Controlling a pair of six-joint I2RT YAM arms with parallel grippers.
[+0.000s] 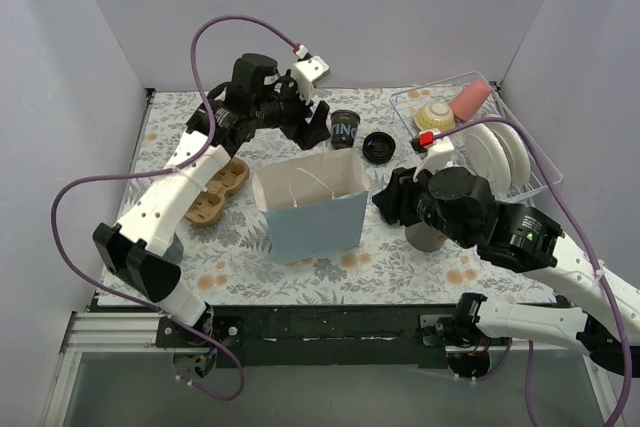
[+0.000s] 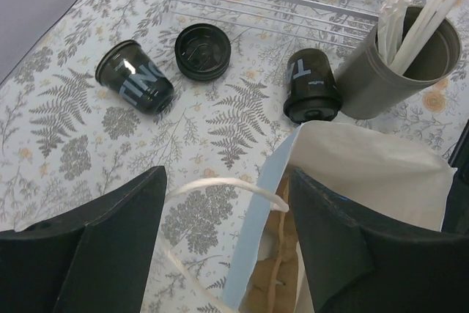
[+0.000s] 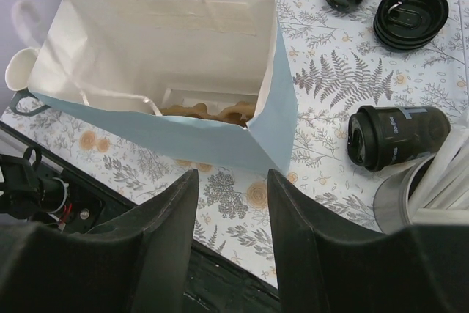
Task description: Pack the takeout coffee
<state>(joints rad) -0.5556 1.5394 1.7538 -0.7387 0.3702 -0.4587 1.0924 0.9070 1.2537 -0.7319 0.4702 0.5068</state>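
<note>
A lidless black cup point(image 1: 345, 129) stands upright behind the blue paper bag point(image 1: 310, 209), with a loose black lid point(image 1: 379, 147) beside it. In the left wrist view the cup point(image 2: 135, 77), the lid point(image 2: 203, 51) and a second, lidded cup point(image 2: 312, 86) are on the table. That lidded cup point(image 3: 399, 137) lies next to the bag point(image 3: 161, 56) in the right wrist view. My left gripper point(image 2: 227, 218) is open, above and behind the bag's back rim. My right gripper point(image 3: 231, 210) is open and empty, above the bag's right front corner.
A grey holder with white utensils point(image 2: 399, 64) stands right of the lidded cup. A wire dish rack point(image 1: 520, 162) with plates fills the back right. A brown cup carrier point(image 1: 215, 192) lies left of the bag, and another brown carrier point(image 3: 212, 113) sits inside it.
</note>
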